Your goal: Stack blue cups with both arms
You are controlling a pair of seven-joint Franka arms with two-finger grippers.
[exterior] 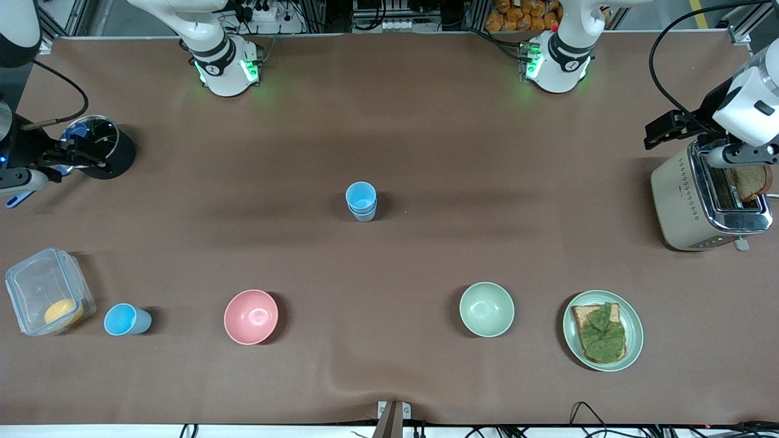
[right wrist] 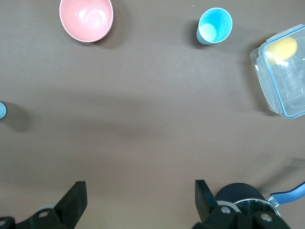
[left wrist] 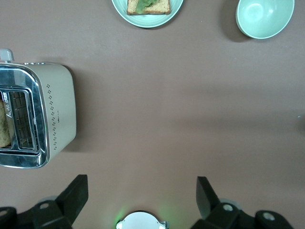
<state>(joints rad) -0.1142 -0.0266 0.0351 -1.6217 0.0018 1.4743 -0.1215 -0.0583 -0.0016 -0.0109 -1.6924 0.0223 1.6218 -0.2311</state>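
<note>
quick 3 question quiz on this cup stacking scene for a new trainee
1. True or false: the stacked blue cups stand mid-table.
2. The lone blue cup stands between which two things?
A. clear container and pink bowl
B. toaster and plate
3. How are the fingers of the left gripper and right gripper set?

Key: 1 true. 2 A. 3 both open, holding nothing.

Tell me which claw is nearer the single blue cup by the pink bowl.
Right. The right claw is over that end of the table near the blue cup; the left claw is by the toaster.
</note>
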